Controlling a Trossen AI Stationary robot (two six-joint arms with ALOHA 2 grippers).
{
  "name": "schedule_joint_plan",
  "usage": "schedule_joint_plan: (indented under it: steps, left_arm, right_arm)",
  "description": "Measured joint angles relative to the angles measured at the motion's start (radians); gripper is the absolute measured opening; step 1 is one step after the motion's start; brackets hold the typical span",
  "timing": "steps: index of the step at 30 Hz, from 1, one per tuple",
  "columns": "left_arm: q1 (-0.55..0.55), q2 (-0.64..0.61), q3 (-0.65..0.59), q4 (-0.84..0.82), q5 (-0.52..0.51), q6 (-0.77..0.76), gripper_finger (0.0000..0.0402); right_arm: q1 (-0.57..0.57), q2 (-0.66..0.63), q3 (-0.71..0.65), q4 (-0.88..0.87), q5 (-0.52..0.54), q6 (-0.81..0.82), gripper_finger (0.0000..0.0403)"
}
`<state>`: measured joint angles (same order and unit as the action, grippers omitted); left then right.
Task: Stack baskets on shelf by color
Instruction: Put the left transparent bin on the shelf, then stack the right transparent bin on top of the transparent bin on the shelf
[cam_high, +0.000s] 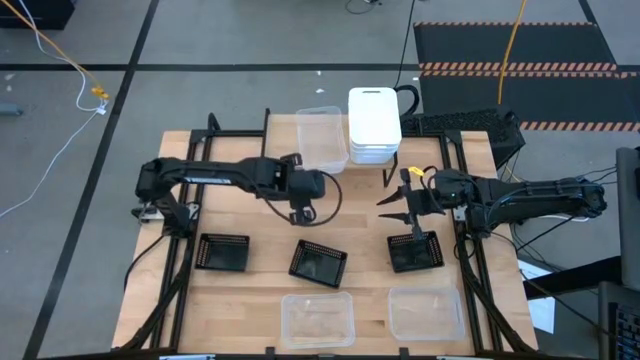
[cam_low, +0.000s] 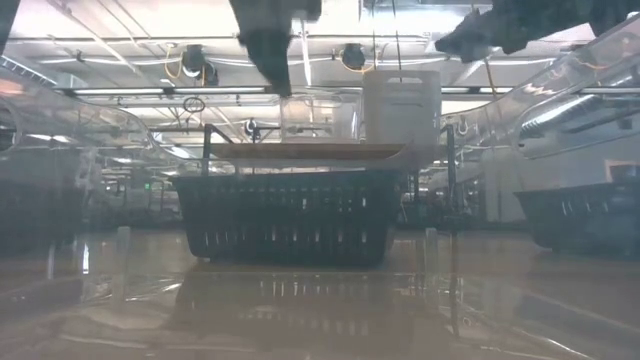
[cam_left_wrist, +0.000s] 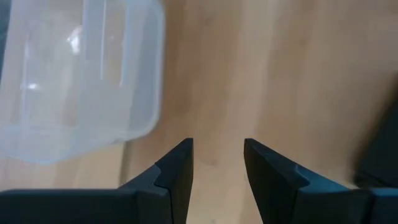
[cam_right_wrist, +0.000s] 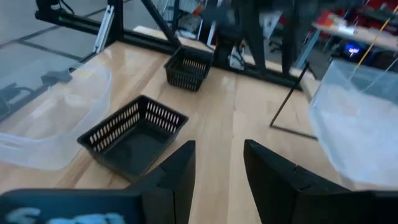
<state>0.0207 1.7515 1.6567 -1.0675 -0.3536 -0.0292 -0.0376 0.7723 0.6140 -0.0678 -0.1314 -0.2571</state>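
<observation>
On the shelf (cam_low: 310, 152) at the table's far edge stand a clear basket (cam_high: 322, 137) and, to its right, a stack of white baskets (cam_high: 374, 125). Three black mesh baskets (cam_high: 223, 251) (cam_high: 318, 263) (cam_high: 415, 250) sit in a row on the tabletop. Two clear baskets (cam_high: 318, 318) (cam_high: 425, 310) rest near the front edge. My left gripper (cam_high: 300, 212) hangs open above bare wood in front of the shelf, behind the middle black basket. My right gripper (cam_high: 405, 200) is open, held high above the right black basket, with nothing between its fingers.
Black frame rails (cam_high: 180, 270) run along the table's left and right sides. The shelf's thin black legs (cam_right_wrist: 289, 99) stand at the back. Bare wood (cam_left_wrist: 280, 74) lies under the left gripper. The room beyond shows cables and mats on the floor.
</observation>
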Motion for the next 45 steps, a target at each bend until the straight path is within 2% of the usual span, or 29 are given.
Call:
schedule_joint_plan:
  steps: [3, 9, 16, 20, 26, 31, 35, 41, 45]
  left_arm:
    - [0.046, 0.001, -0.047, 0.025, -0.034, -0.006, 0.0145]
    - [0.13, 0.0, -0.049, 0.11, -0.034, 0.043, 0.0145]
    - [0.185, 0.0, -0.049, 0.138, -0.032, 0.076, 0.0145]
    - [0.191, 0.0, -0.049, 0.126, -0.016, 0.069, 0.0145]
    - [0.144, -0.048, -0.049, 0.045, -0.01, 0.04, 0.0145]
    - [0.085, -0.12, -0.049, 0.038, -0.014, 0.025, 0.0145]
    - [0.034, -0.168, -0.095, 0.201, -0.012, 0.098, 0.0145]
    - [-0.01, -0.227, -0.277, 0.559, 0.031, 0.233, 0.0145]
    - [-0.017, -0.235, -0.379, 0.769, 0.031, 0.291, 0.0145]
  right_arm:
    - [0.0, 0.0, 0.0, 0.003, 0.0, -0.052, 0.0129]
    - [0.0, 0.0, 0.0, 0.041, 0.0, -0.137, 0.0129]
    - [0.0, 0.0, 0.0, 0.022, 0.0, -0.15, 0.0129]
    - [-0.001, 0.0, 0.0, 0.01, 0.0, -0.091, 0.0129]
    - [0.013, 0.0, 0.0, 0.004, -0.006, 0.083, 0.0129]
    - [0.079, 0.009, 0.001, -0.039, -0.107, 0.2, 0.0129]
    - [0.2, 0.04, 0.001, -0.065, -0.105, 0.276, 0.0129]
    - [0.38, 0.147, 0.03, -0.086, -0.1, 0.403, 0.0129]
    - [0.493, 0.209, 0.125, -0.226, 0.0, 0.418, 0.0129]
